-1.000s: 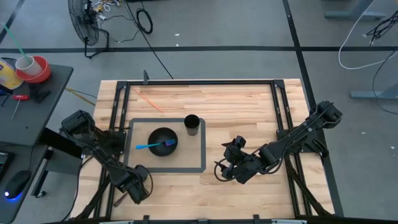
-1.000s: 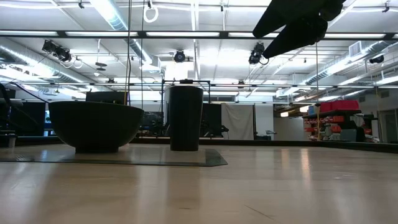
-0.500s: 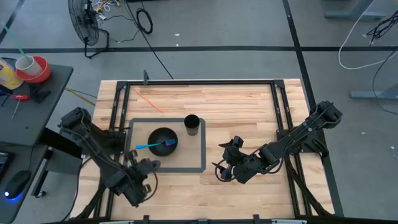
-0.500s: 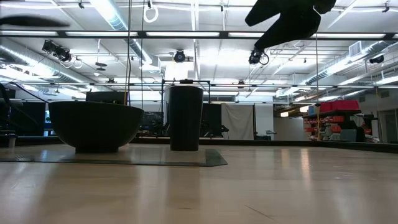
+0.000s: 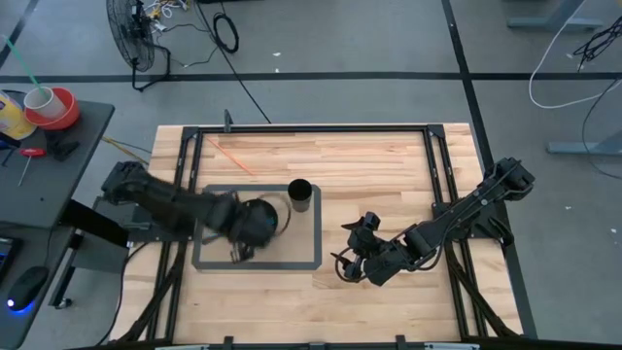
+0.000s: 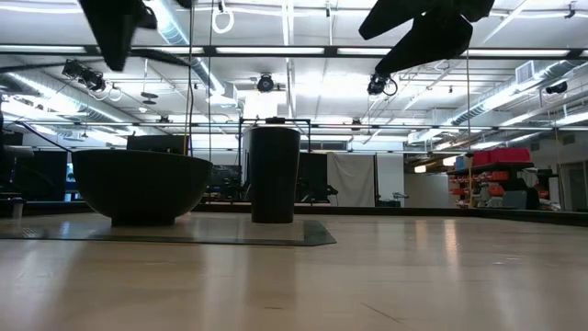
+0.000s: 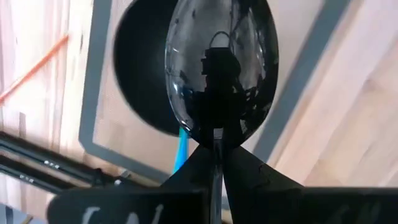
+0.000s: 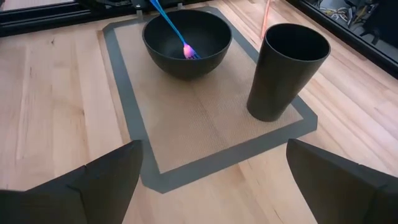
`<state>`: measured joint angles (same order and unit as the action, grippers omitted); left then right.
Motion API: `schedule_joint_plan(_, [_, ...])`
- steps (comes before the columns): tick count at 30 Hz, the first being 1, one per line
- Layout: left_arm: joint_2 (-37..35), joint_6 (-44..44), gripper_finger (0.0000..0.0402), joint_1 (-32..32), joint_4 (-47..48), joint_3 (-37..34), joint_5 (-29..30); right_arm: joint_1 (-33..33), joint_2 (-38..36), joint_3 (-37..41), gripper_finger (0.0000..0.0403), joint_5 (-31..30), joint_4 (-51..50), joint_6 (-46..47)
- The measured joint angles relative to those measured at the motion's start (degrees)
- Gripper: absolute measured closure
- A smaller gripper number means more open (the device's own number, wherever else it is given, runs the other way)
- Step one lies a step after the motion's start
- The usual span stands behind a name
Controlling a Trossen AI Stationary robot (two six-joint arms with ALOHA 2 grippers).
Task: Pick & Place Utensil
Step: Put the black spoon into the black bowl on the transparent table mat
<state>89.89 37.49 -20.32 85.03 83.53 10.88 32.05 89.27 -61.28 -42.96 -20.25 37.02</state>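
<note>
My left gripper (image 7: 214, 155) is shut on a shiny black spoon (image 7: 221, 68) and hovers over the grey mat (image 5: 292, 261), above the black bowl (image 5: 264, 216) at its near side. My left arm partly hides the bowl in the high view. A blue fork (image 8: 171, 28) leans in the bowl (image 8: 186, 40), tines down and handle over the rim. A black cup (image 5: 300, 195) stands upright on the mat's far right corner. My right gripper (image 5: 352, 259) is open and empty to the right of the mat. My left gripper pinches the spoon's handle (image 7: 215, 138) just behind its bowl, between the two shut fingers. The spoon sticks out forward along the fingers, with its hollow side toward the wrist camera. It is lifted clear above the mat and the black bowl.
A thin orange stick (image 5: 231, 156) lies on the wood at the far left of the mat. A black frame (image 5: 311, 127) runs around the table. Bare wood lies between the mat and my right gripper and along the near edge.
My left gripper has swung quickly from the table's near left corner toward the far edge and a little right, over the mat to the bowl. My right gripper has barely moved.
</note>
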Motion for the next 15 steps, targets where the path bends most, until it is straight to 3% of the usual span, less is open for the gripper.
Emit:
schedule_joint_plan(7, [0.0, -13.4, 0.0379, 14.7, -1.0, -6.2, -7.8, 0.0, 0.0, 0.0, 0.0003, 0.1, 0.0, 0.0])
schedule_joint_plan(15, [0.1, -22.9, 0.0376, 20.3, -10.9, -14.0, -12.0, 0.0, 0.0, 0.0, 0.0003, 0.1, -0.5, 0.0])
